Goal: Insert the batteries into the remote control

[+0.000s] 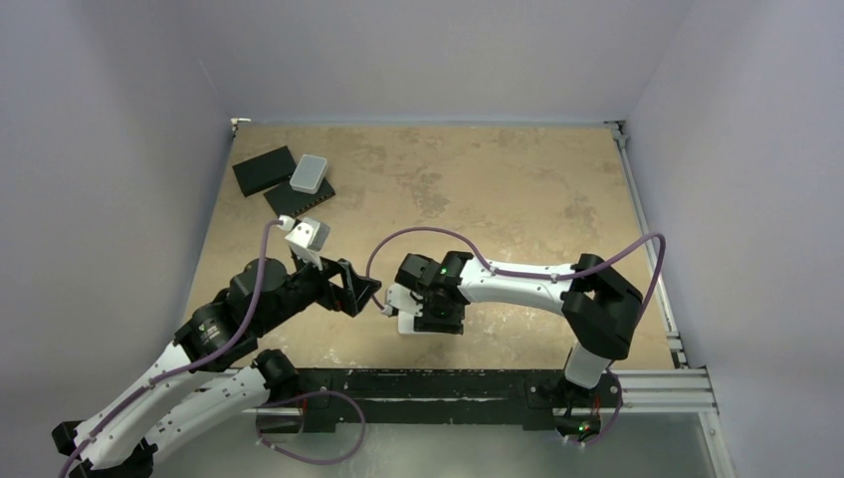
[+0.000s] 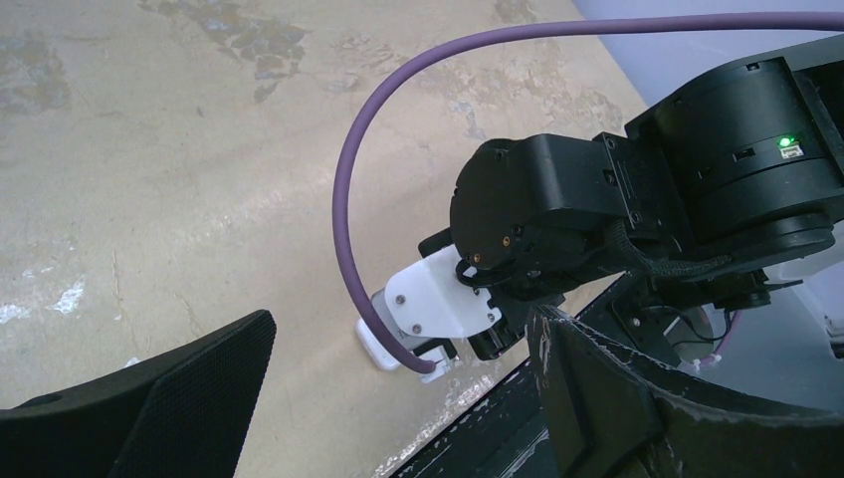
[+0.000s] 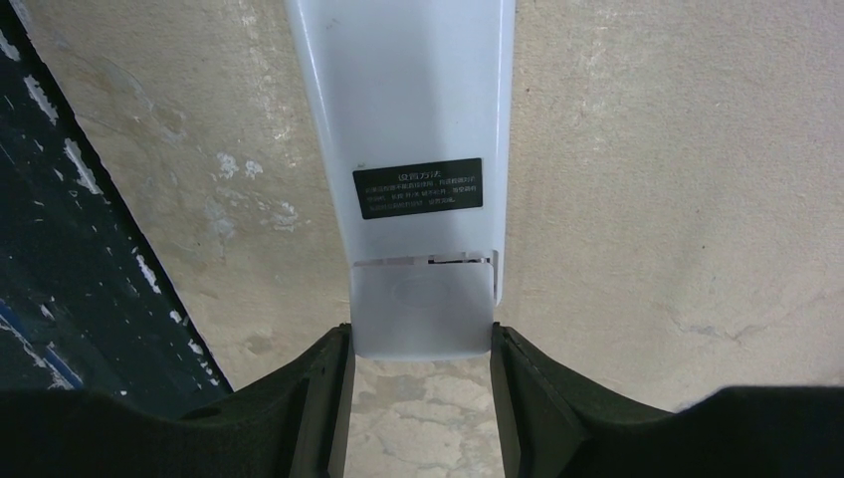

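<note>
The remote control (image 3: 423,129) is held at one end between the two fingers (image 3: 323,398) of the right gripper (image 3: 421,344). The jaws are only partly closed and are pressed against the remote's two long sides. The plain white back is turned up to the wrist camera. A small dark label (image 3: 418,187) with white writing is seen on it, and a thin seam is seen across the back just below the label.

The remote is kept low, close to the near edge of the table (image 1: 498,189), about in the middle. Whether it is touching the table cannot be told.

The left gripper (image 1: 364,293) is placed just to the left of it - near, but apart. Its jaws are spread wide and nothing is held in them.

In the far left corner two flat black slabs (image 1: 261,169) are laid, with a light grey box (image 1: 310,172) on top of them.
</note>
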Action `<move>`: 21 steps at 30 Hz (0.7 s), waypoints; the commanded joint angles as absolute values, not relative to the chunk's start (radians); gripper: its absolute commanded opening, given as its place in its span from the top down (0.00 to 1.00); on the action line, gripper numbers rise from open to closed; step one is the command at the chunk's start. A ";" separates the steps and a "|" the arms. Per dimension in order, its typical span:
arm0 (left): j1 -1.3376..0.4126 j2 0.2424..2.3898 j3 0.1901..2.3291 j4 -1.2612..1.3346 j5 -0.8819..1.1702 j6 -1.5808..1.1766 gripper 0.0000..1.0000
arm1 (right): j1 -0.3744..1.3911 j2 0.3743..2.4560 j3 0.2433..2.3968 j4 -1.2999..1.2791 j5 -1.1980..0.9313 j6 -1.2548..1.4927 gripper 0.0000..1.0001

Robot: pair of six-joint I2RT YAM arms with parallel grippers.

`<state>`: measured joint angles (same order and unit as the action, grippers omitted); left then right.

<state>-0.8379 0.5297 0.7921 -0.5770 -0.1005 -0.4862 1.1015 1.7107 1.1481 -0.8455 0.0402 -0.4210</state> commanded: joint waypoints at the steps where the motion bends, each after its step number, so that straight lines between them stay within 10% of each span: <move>1: -0.834 0.520 0.789 -0.540 -0.100 -0.471 0.01 | 1.108 1.695 1.196 -0.853 0.049 -0.439 0.69; 21: -0.834 0.522 0.788 -0.539 -0.100 -0.471 0.01 | 1.106 1.694 1.193 -0.862 0.060 -0.459 0.69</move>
